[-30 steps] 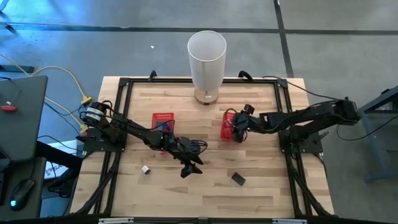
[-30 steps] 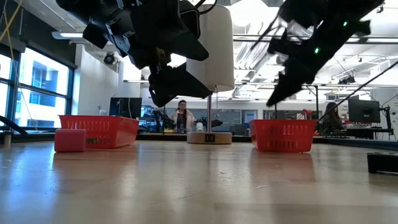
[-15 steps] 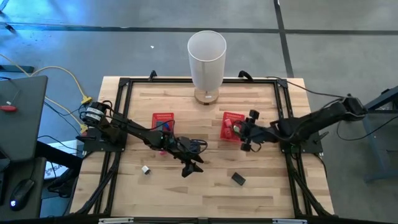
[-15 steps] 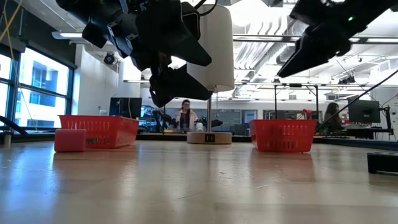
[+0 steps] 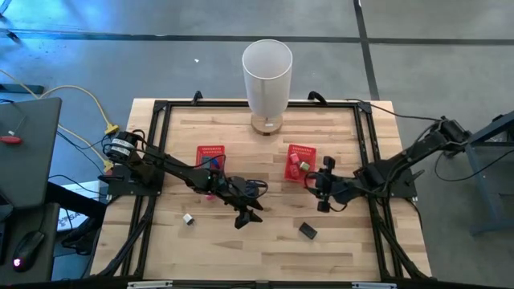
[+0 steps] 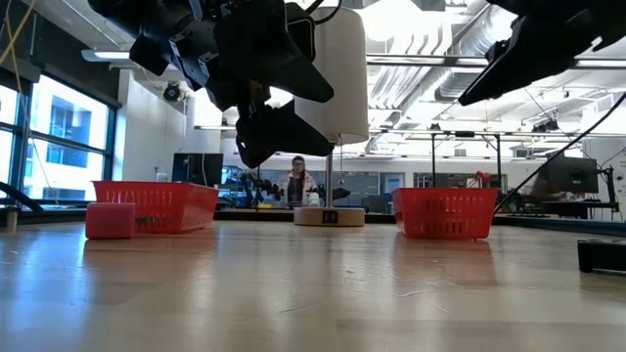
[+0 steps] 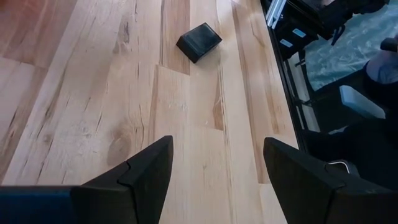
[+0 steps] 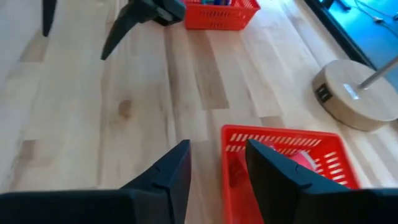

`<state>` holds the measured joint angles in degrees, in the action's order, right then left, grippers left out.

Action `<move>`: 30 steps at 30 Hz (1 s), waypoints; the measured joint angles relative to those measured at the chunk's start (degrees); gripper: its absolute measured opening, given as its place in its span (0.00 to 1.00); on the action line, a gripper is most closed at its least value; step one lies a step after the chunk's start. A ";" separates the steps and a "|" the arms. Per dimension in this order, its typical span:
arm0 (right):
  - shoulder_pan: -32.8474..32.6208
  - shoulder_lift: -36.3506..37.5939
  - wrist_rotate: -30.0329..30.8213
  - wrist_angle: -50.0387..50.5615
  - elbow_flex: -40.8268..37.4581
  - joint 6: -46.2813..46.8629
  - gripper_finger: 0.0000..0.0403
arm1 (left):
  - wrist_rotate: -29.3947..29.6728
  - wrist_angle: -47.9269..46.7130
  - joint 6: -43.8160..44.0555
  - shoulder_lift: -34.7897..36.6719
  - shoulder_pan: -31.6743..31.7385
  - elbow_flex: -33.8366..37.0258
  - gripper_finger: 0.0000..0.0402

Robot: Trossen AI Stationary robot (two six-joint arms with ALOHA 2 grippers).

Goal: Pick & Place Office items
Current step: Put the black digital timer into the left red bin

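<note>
My left gripper [image 5: 247,216] hangs over the middle of the table [image 5: 265,241], jaws apart with nothing between them; in the left wrist view only bare wood shows between my fingers [image 7: 146,171]. The black item [image 5: 307,230] lies on the near right of the table, well apart from that gripper, with open wood between the two. My right gripper [image 5: 322,195] sits just near of the right basket [image 5: 299,163], between it and the black item, its jaws a narrow gap apart and empty; the basket's red mesh wall [image 8: 283,158] shows right past its fingers [image 8: 168,174]. Small red, pink and green items [image 5: 299,164] lie inside that basket. The left basket [image 5: 212,156] stands left of centre under my left arm, and a pink item [image 5: 210,194] peeks out beside that arm, just near of the basket. A small white item [image 5: 187,218] lies alone on the near left. At the far edge stands the tall white cylinder [image 5: 267,80] on its round wooden base [image 8: 354,93]. In the low view a person [image 6: 297,183] stands in the room beyond the table.
</note>
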<state>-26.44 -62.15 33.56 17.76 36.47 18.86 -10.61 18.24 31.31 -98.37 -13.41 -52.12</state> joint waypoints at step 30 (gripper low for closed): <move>-3.64 -0.11 -21.77 -6.89 0.00 10.46 0.33 | 0.00 0.22 0.15 0.00 0.15 0.00 0.61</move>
<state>-30.09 -62.26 11.79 10.87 36.47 29.32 -10.61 18.46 31.46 -98.37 -13.26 -52.12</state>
